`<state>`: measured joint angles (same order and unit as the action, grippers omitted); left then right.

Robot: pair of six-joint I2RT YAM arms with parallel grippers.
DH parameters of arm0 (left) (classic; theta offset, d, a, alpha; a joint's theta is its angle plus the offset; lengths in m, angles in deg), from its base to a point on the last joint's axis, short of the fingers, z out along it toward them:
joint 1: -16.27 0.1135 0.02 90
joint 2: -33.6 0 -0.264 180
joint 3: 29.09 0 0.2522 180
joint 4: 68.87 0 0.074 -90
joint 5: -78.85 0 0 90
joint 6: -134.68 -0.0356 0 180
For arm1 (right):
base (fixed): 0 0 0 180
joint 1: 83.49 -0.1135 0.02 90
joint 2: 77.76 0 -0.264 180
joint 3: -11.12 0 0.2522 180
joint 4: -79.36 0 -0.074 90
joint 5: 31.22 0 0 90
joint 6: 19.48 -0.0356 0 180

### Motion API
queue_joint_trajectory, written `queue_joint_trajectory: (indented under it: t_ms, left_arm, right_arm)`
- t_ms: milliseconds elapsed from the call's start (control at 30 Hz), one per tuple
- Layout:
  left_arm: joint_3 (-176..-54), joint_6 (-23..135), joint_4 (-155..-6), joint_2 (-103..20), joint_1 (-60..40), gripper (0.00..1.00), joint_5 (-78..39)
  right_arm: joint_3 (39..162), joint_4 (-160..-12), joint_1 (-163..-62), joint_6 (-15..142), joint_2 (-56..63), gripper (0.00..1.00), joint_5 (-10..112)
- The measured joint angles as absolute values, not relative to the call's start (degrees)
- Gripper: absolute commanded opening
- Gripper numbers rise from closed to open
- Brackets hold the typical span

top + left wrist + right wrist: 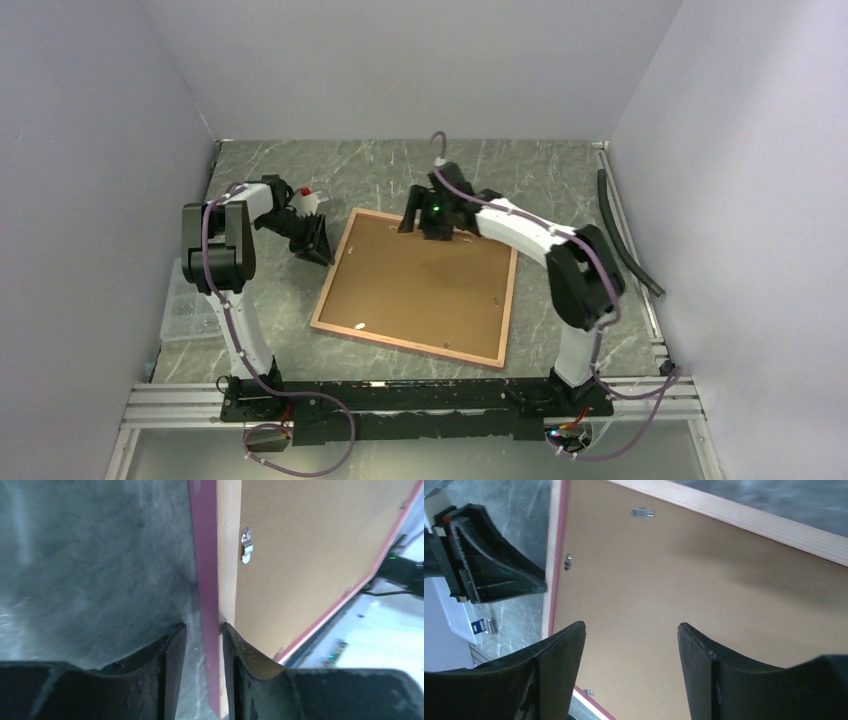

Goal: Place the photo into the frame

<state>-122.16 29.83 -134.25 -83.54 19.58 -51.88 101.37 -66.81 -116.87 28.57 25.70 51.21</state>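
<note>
Frame (405,344) lies face down on the counter (400,170), backing board (420,285) up; photo not in view. My left fingers (170,650) are slightly parted and straddle the pink rim unclamped. Lifting now, the rim could slip out or the frame skid. Farther out, my right fingers (564,650) hang wide open and empty over the board, and could snag a turn clip (643,513).

Soft even light, no glare; table (75,565) blurry in L wrist view, frame (205,580) sharper; faint shadow on backing board (749,585).
</note>
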Motion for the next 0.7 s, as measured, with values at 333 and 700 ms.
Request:
queue_joint_trajectory:
  t_ms: [333, 700]
  left_arm:
    - [-120.63, 30.90, -133.61, -84.92, 19.69, 0.23, -55.37]
    - [-119.03, 32.12, -131.97, -84.86, 20.65, 0.17, -57.82]
  right_arm:
    - [118.65, -71.64, -124.11, 25.27, 45.18, 0.63, 44.65]
    - [123.00, -75.77, -128.15, 21.38, 52.89, 0.60, 40.36]
